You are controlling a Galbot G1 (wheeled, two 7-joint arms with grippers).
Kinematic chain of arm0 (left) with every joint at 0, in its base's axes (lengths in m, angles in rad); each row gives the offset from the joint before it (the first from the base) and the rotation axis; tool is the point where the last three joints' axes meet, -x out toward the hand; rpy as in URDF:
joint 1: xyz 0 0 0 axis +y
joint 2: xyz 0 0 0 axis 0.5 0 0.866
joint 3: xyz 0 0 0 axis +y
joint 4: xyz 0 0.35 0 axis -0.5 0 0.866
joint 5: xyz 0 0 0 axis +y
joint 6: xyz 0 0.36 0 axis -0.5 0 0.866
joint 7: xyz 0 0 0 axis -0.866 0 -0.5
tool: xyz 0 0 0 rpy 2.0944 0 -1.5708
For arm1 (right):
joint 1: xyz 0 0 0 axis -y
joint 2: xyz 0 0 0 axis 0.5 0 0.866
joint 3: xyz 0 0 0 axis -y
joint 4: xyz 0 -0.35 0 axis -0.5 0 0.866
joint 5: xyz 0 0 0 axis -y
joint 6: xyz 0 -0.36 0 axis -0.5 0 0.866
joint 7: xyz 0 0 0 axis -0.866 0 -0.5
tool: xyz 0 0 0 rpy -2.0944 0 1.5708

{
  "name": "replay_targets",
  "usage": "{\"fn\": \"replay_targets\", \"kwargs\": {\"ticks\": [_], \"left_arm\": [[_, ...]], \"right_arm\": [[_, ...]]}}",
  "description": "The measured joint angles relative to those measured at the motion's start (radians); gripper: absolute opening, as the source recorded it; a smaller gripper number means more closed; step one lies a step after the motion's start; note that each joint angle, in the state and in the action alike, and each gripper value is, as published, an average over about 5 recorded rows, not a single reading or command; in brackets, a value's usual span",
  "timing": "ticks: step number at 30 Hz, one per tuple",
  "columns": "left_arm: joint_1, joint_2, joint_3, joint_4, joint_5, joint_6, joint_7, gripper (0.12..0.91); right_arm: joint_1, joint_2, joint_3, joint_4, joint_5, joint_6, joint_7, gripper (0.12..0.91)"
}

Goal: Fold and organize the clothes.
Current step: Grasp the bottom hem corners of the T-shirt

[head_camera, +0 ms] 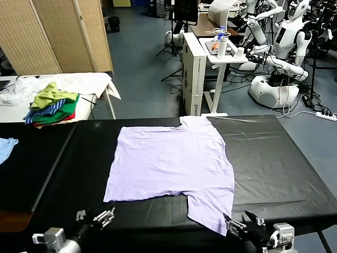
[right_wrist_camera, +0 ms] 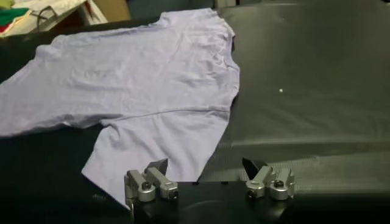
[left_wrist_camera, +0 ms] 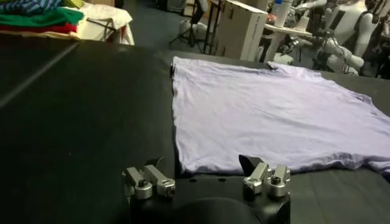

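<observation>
A pale lavender short-sleeved T-shirt of thin soft fabric lies spread flat near the middle of a wide black table, plain side up with a few light creases. One sleeve reaches toward the robot's near edge on its right side, and the other sleeve points away at the far edge.

The left gripper hovers low over the table at the near edge, just short of the shirt's near-left corner, with its jaws spread wide and nothing between them. In the left wrist view the gripper faces the shirt's hem, apart from it.

The right gripper sits at the near edge on the robot's right, just beside the tip of the near sleeve, its jaws likewise wide apart and empty; in the right wrist view one finger overlaps the sleeve's edge.

On a white table to the far left rests a pile of green, yellow, striped and red garments. A light blue cloth lies at the left edge.
</observation>
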Motion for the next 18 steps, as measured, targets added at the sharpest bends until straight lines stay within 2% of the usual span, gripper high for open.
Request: {"fn": "replay_targets", "kwargs": {"ticks": [8,14,15,18], "left_arm": [[-0.03,-0.017,0.016,0.038,0.002,-0.015,-0.015,0.904],[-0.047,-0.017,0.019,0.068,0.004,-0.02,-0.016,0.809],[-0.048,-0.017,0.02,0.071,0.004,-0.021,-0.016,0.792],[-0.049,-0.017,0.02,0.074,0.005,-0.021,-0.016,0.779]], "right_arm": [[0.01,0.007,-0.019,-0.013,-0.012,0.002,0.0,0.907],[0.013,0.008,-0.027,-0.019,-0.012,0.002,0.0,0.905],[0.013,0.008,-0.028,-0.02,-0.012,0.002,0.0,0.893],[0.013,0.008,-0.029,-0.02,-0.011,0.002,-0.001,0.781]]}}
